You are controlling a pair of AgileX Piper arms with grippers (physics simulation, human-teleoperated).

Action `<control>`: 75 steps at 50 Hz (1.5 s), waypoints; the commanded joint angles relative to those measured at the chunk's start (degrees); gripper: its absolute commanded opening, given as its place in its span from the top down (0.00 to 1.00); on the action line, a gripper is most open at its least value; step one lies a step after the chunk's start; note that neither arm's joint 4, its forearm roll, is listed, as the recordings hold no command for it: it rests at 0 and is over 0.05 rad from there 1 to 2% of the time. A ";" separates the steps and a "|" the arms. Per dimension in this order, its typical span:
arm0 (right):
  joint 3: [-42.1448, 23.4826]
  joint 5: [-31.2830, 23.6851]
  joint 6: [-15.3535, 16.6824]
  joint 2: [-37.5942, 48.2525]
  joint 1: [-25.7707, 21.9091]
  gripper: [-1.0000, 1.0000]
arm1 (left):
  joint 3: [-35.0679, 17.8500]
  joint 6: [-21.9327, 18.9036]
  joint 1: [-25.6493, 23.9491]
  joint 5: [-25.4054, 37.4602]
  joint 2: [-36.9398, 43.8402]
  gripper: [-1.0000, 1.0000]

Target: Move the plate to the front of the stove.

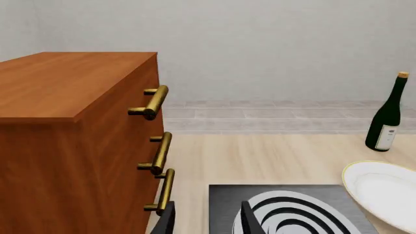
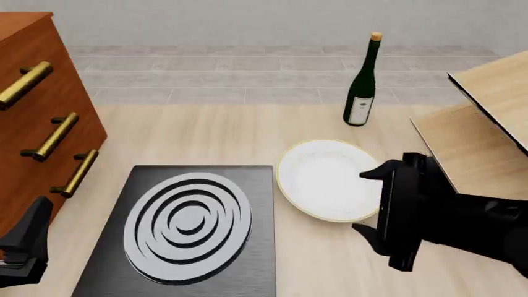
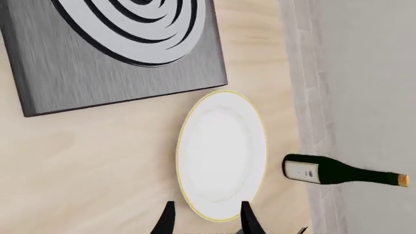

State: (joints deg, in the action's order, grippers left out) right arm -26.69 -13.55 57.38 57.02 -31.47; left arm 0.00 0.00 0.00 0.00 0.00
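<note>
Right gripper (image 2: 373, 201) sits nearest the lens in the front view, turned sideways, fingers spread apart, one tip over the plate's far-right rim and the other just off its near-right rim. From my right wrist camera both fingertips (image 3: 167, 220) straddle the plate's edge, with the rim between them; whether they touch it yet, cannot tell.

Plate (image 2: 328, 178) (white, thin gold rim) lies flat on the wooden table (image 2: 214, 136), just to the right of the stove (image 2: 190, 232), a narrow strip of tabletop between them. It sits beside the stove's far-right corner, not at the near edge.

Stove: black slab, silver-grey oval rings on top, flat on the table.

Left gripper (image 1: 204, 222) hovers by the stove's left side, low near the table; in my left wrist view the two fingers stand apart with nothing between them. Only a dark part of that arm shows at the front view's lower-left corner.

Left of the stove stands a wooden drawer cabinet (image 2: 33, 117) with three brass handles (image 2: 51, 137). Beyond the plate, well behind the stove's right side, a dark green wine bottle (image 2: 363, 83) stands upright (cork top, pale label). Right of the plate, a light wood panel piece (image 2: 486, 117) cuts into the frame; cannot tell what it is.
</note>
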 commanded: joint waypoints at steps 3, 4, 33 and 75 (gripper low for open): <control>2.21 1.68 2.17 3.25 0.27 0.00 | 0.00 0.00 0.00 0.00 0.00 0.00; 2.60 2.08 2.59 3.46 0.48 0.00 | 0.00 0.00 0.00 0.00 0.00 0.00; 5.27 9.83 7.53 12.32 2.30 0.00 | 0.00 0.00 0.00 0.00 0.00 0.00; 2.39 16.26 8.05 22.95 3.89 0.00 | 0.00 0.00 0.00 0.00 0.00 0.00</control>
State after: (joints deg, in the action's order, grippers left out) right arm -23.73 1.49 65.39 78.00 -28.11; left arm 0.00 0.00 0.00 0.00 0.00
